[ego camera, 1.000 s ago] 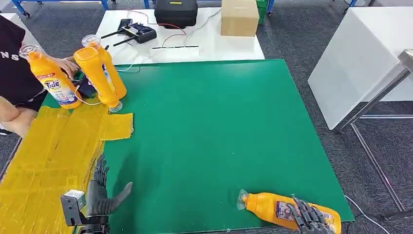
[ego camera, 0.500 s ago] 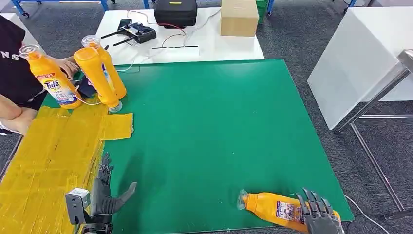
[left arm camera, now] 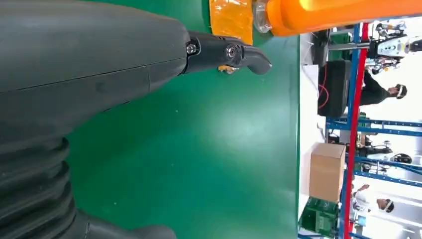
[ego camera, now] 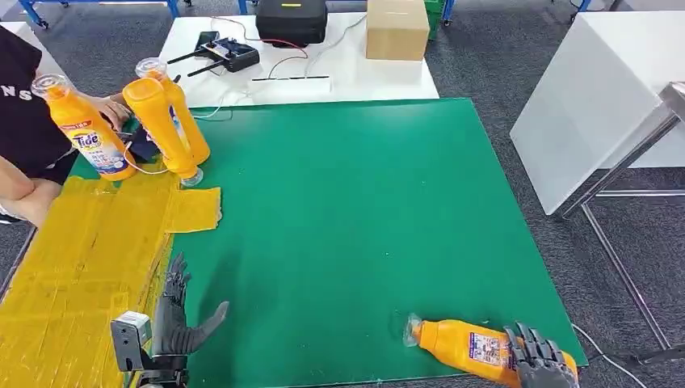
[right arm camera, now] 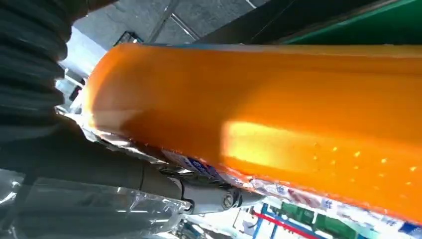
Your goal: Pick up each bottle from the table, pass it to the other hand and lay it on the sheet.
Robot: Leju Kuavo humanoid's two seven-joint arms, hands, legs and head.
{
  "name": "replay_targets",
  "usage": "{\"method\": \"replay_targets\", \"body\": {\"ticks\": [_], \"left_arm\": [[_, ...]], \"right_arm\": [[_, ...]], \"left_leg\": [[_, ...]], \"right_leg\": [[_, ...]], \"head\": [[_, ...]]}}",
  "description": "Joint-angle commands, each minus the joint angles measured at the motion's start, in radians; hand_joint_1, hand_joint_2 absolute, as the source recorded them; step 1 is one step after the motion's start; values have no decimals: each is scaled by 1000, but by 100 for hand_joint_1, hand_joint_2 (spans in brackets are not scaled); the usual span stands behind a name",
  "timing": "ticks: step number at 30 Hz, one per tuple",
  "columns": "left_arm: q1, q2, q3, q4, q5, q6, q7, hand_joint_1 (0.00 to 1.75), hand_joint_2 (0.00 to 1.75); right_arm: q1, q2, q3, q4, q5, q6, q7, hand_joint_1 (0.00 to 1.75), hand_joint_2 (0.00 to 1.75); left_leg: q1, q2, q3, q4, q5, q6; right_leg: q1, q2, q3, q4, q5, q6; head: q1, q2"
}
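Four orange detergent bottles, head view: one lying bottle [ego camera: 476, 349] at the green table's [ego camera: 347, 210] near right edge under the right hand [ego camera: 540, 362], grip unclear; three [ego camera: 165, 121] stand far left beside the yellow sheet [ego camera: 81, 267]. Broad green room lies between. Left hand [ego camera: 174, 319] spread, holding nothing, at the sheet's near edge. Right wrist view: fingers [right arm camera: 209, 196] lie against the bottle's orange side.

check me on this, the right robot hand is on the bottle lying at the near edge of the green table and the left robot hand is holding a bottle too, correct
Not quite. The right robot hand is on the lying bottle at the green table's near edge, but the left robot hand holds nothing: its fingers are spread over the mat, as the head view shows.
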Motion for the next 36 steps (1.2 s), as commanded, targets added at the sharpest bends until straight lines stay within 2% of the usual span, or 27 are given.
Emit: {"method": "replay_targets", "body": {"ticks": [1, 7, 9, 10, 11, 13, 17, 18, 20, 27, 30, 31, 32, 33, 34, 36], "left_arm": [[-39, 17, -43, 61, 2, -1, 1, 0, 175], [-54, 29, -74, 85, 12, -4, 3, 0, 175], [-53, 31, -79, 87, 15, -3, 3, 0, 175], [-51, 32, -81, 86, 18, -2, 3, 0, 175], [-50, 32, -81, 85, 19, -2, 3, 0, 175], [-49, 34, -83, 83, 22, -1, 3, 0, 175], [-49, 34, -83, 83, 22, -1, 3, 0, 175], [-50, 34, -83, 83, 25, -1, 4, 0, 175], [-49, 36, -84, 82, 29, 0, 5, 0, 175], [-45, 33, -81, 82, 31, 0, 5, 0, 175], [-45, 30, -74, 83, 31, 0, 5, 0, 175], [-45, 30, -72, 85, 31, 0, 5, 0, 175], [-45, 29, -68, 87, 31, 0, 5, 0, 175], [-45, 28, -65, 89, 31, 0, 5, 0, 175], [-45, 28, -61, 91, 32, 0, 5, 0, 175], [-44, 27, -50, 96, 35, -2, -4, 0, 175]], "right_arm": [[-90, 67, -111, 181, 15, 39, -75, 0, 175], [-147, 76, -148, 288, 31, 55, -130, 0, 175], [-159, 81, -148, 307, 40, 49, -137, 9, 175], [-165, 81, -144, 315, 46, 45, -140, 40, 175], [-169, 81, -139, 321, 51, 42, -139, 82, 175], [-180, 82, -133, 335, 56, 35, -140, 129, 175], [-180, 82, -133, 335, 56, 35, -140, 131, 175], [-184, 80, -129, 340, 60, 31, -139, 138, 175], [-194, 79, -123, 350, 61, 23, -139, 173, 175], [-213, 78, -81, 345, 51, -16, -134, 175, 175], [-214, 67, -44, 336, 16, -25, -133, 175, 175], [-208, 57, -16, 323, -5, -20, -138, 175, 175], [-200, 53, 5, 307, -41, -7, -156, 175, 175], [-187, 47, 27, 282, -66, 1, -164, 175, 175], [-177, 40, 49, 261, -85, 9, -161, 175, 175], [-135, -8, 151, 179, -217, 41, -185, 175, 175]], "left_leg": [[4, -1, 7, -2, -2, -4], [2, -1, 5, -2, 0, -2], [3, -1, 8, -2, 0, -2], [1, -1, 7, -2, 0, -1], [2, -1, 8, -2, 0, -2], [1, 0, 8, -2, -1, -1], [4, 1, 12, -2, -1, -2], [4, 4, 14, -2, -2, -1], [5, 6, 15, -2, -2, -2], [6, 10, 18, -2, -3, 1], [6, 13, 22, -3, -5, 2], [7, 12, 19, -3, -3, 1], [6, 13, 19, -4, -3, 1], [6, 13, 22, -3, -4, 3], [7, 13, 21, -3, -4, 2], [6, 15, 20, -2, -4, 2]], "right_leg": [[4, -3, 9, -4, -1, -2], [2, -2, 6, -3, 0, -1], [3, -3, 9, -5, 0, -1], [2, -2, 8, -3, 0, -1], [2, -2, 9, -4, 1, -1], [2, -1, 10, -4, 0, -1], [4, -1, 15, -8, 1, -1], [4, 3, 16, -8, 2, -1], [6, 5, 18, -10, 3, -2], [7, 8, 13, -15, 3, -2], [7, 11, 17, -16, 2, -2], [8, 9, 14, -16, 3, -3], [7, 11, 22, -17, 5, -4], [7, 11, 27, -17, 7, 1], [8, 11, 26, -17, 7, 0], [7, 12, 25, -16, 7, 0]], "head": [[0, 0], [0, 0], [0, 0], [0, 0], [0, 0], [0, 0], [0, 0], [0, 0], [0, 0], [1, 0], [0, 0], [0, 0], [0, 0], [1, 0], [0, 0], [0, 0]]}}
